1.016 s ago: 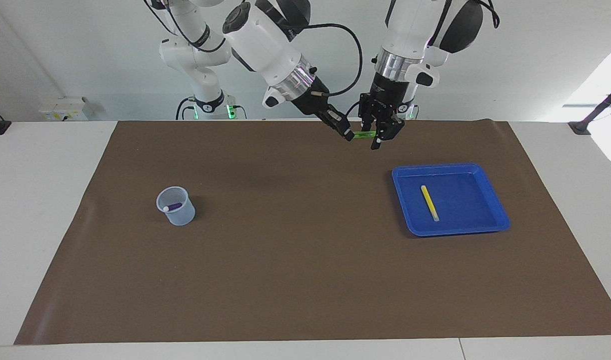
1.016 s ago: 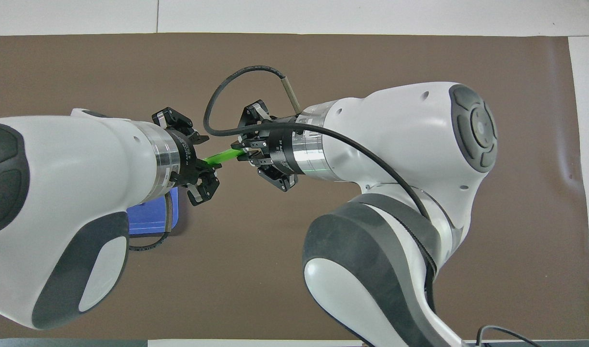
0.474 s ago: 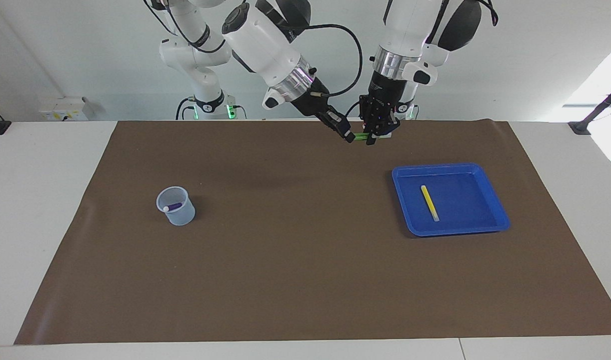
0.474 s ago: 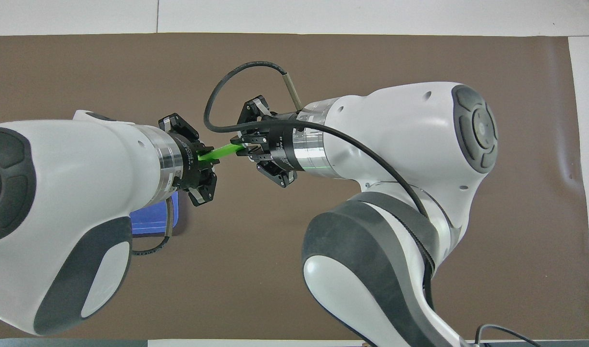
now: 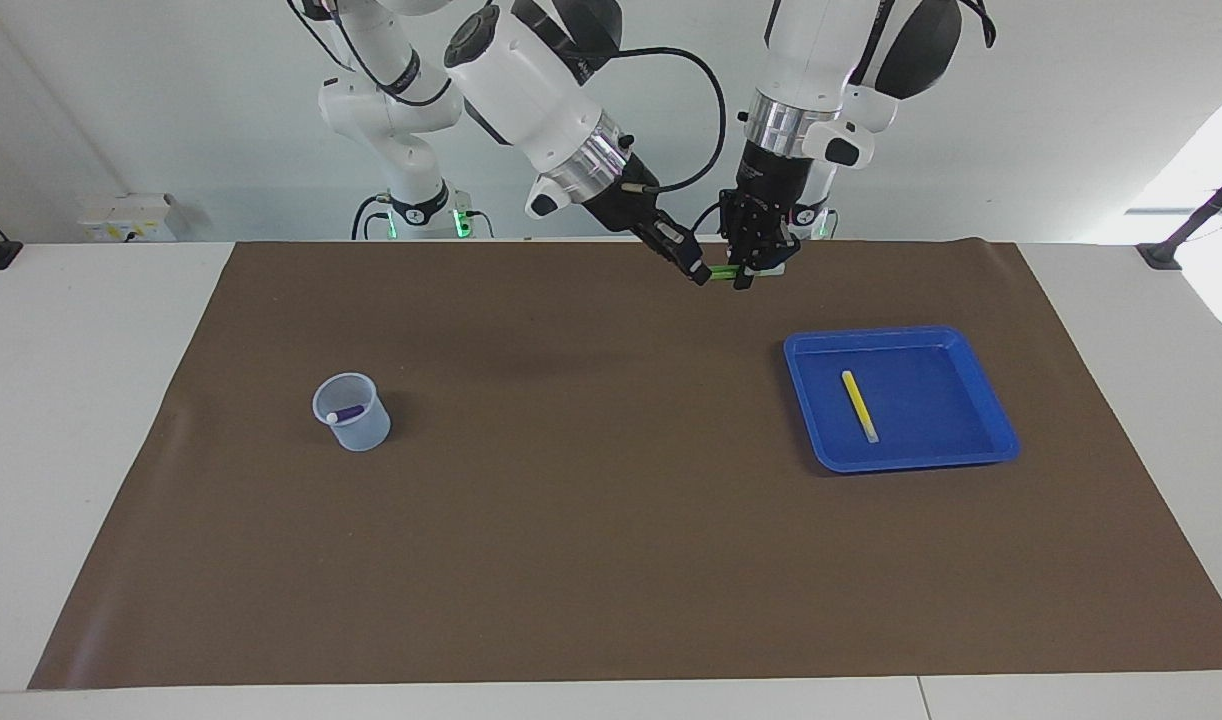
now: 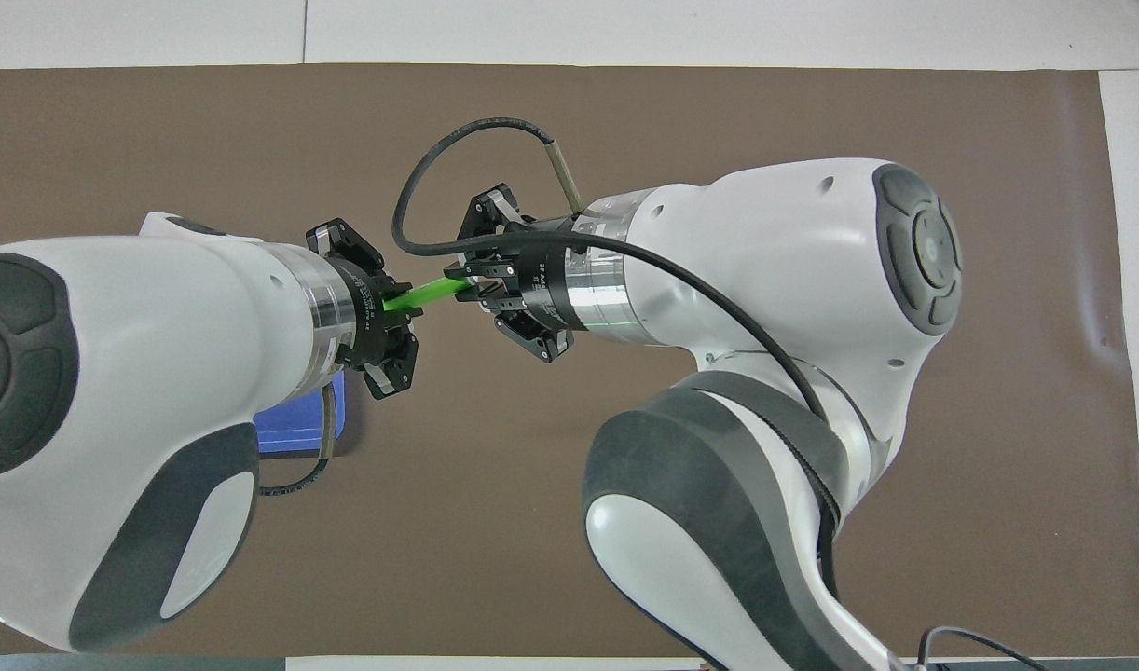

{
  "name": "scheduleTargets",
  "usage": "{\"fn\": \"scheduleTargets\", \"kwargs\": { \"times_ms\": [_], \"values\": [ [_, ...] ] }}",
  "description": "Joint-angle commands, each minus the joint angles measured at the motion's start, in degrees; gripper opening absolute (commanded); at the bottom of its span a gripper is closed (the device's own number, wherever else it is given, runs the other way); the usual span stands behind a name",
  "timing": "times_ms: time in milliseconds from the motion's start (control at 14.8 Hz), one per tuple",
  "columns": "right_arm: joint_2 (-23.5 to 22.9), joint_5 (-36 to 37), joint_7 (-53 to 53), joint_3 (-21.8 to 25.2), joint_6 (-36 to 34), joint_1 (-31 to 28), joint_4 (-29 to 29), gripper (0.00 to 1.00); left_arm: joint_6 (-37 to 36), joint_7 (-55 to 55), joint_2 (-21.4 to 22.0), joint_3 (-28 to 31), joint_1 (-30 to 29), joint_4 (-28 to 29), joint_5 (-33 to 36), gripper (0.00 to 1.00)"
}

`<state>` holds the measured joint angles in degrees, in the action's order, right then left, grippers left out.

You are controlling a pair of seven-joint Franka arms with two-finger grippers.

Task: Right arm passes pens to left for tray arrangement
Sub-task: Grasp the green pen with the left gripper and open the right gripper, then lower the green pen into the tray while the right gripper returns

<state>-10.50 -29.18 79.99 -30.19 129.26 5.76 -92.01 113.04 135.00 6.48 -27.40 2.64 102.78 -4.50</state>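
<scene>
Both grippers meet in the air over the brown mat [image 5: 611,520], near the middle of it, with the green pen [image 6: 427,295] bridging them. The left gripper [image 5: 749,272] has its jaws clamped on one end of the pen; 1 second ago those jaws stood spread around it, and half a second ago they had already closed. The right gripper [image 5: 693,262] has its jaws on the other end of the pen, as in both earlier frames; whether they have begun to loosen I cannot tell. Neither arm has shifted noticeably in the last half second.

The tray [image 5: 981,375] sits on the mat toward the left arm's end of the tabletop, with the yellow pen [image 5: 859,406] lying flat in it. The cup [image 5: 356,425] stands toward the right arm's end, the purple pen [image 5: 345,413] inside it. None of these 4 things has moved.
</scene>
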Motion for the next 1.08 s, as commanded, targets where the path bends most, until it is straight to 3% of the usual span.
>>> {"fn": "scheduleTargets", "kwargs": {
  "times_ms": [0, 136, 339, 542, 881, 1016],
  "values": [
    [0.0, 0.1, 0.6, -0.3, -1.6, -0.7, 0.3, 1.00, 0.2, 0.5, 0.2, 0.5, -0.7, -0.3, 1.9, 0.00],
    [0.3, 2.0, 0.3, 0.3, -2.3, -0.9, 0.3, 1.00, 0.3, 0.5, 0.2, 0.5, -0.8, -0.3, 2.0, 0.00],
    [1.8, 6.8, -2.6, 4.8, -7.5, -1.0, 0.0, 1.00, 0.3, -0.1, 0.1, 0.5, -1.5, -0.3, 2.0, 0.00],
    [4.2, 10.5, -16.2, 9.7, -14.8, -1.0, -2.8, 1.00, 0.3, -6.4, 0.1, 0.5, -4.2, -0.2, 1.9, 0.00],
    [9.4, 15.9, -43.3, 19.1, -16.4, -1.1, -14.0, 1.00, -0.1, -29.0, 0.2, 0.6, -13.3, 1.4, -1.9, 0.00],
    [9.7, 18.6, -53.0, 23.0, -16.7, -1.1, -15.6, 1.00, -0.2, -41.1, 0.6, 0.6, -17.2, 3.1, -4.3, 0.00]
  ]
}}
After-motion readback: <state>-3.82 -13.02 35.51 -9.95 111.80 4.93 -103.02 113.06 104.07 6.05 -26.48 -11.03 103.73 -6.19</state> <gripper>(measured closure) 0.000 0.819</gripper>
